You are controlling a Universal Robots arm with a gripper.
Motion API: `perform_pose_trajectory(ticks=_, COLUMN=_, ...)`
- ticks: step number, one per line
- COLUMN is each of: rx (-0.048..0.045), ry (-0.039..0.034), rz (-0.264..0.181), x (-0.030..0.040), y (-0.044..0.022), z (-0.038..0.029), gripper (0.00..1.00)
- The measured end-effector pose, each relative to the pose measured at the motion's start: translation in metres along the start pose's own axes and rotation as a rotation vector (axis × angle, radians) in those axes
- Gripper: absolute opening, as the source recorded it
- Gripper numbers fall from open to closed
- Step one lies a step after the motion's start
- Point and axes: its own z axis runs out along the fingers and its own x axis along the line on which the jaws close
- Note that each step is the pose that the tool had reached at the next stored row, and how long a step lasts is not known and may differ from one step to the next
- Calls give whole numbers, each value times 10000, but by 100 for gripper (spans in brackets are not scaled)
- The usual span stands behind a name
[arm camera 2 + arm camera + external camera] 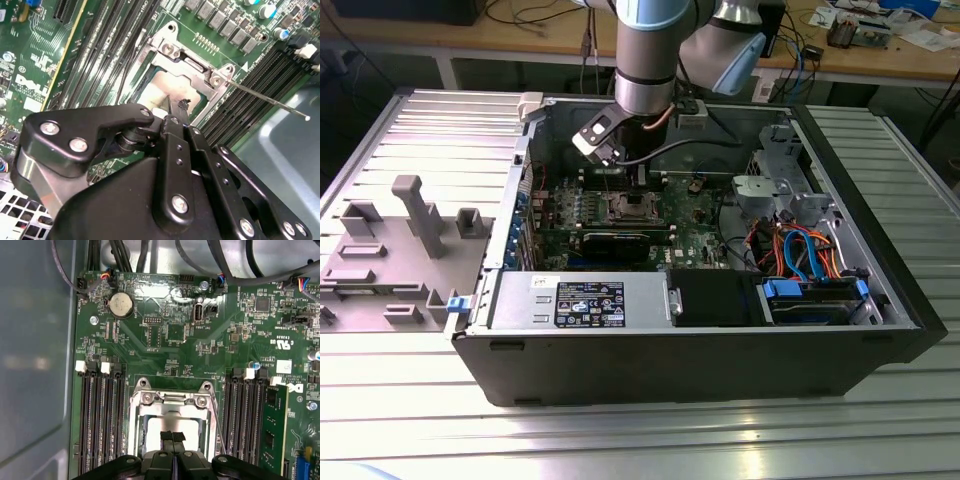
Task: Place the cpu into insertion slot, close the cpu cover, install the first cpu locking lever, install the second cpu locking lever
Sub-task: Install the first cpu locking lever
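One black robot hand (173, 435) hangs low inside the open dark grey computer case (670, 350), which stands on the middle of the ribbed metal counter (620, 440). Its two fingers are pressed together with nothing between them. In both wrist views the tips (176, 106) sit over the small flat square cpu with the dull silver top (150, 431), touching it or just above it; which of the two I cannot tell.

The cpu (157, 85) lies inside the square silver-rimmed insertion slot (630, 208) on the green motherboard (165, 347). The thin silver windowed cpu cover (172, 399) lies down around it, so the chip's top shows through the window. A thin silver wire locking lever (265, 100) runs out from one corner of the cover, slanting away over the long black memory slots (97, 415). A round silver coin battery (120, 305) sits well apart from the slot. Grey plastic fixtures (390, 250) stand near the counter edge at the exterior view's left.
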Motion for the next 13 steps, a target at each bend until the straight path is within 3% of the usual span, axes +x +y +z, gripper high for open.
perform_pose_trajectory(ticks=2, rx=-1, ry=0, rz=-2, x=-2, y=31, z=0, gripper=11)
perform_pose_trajectory(ticks=13, rx=-1, ry=1, rz=-2, x=-2, y=36, z=-23, gripper=11)
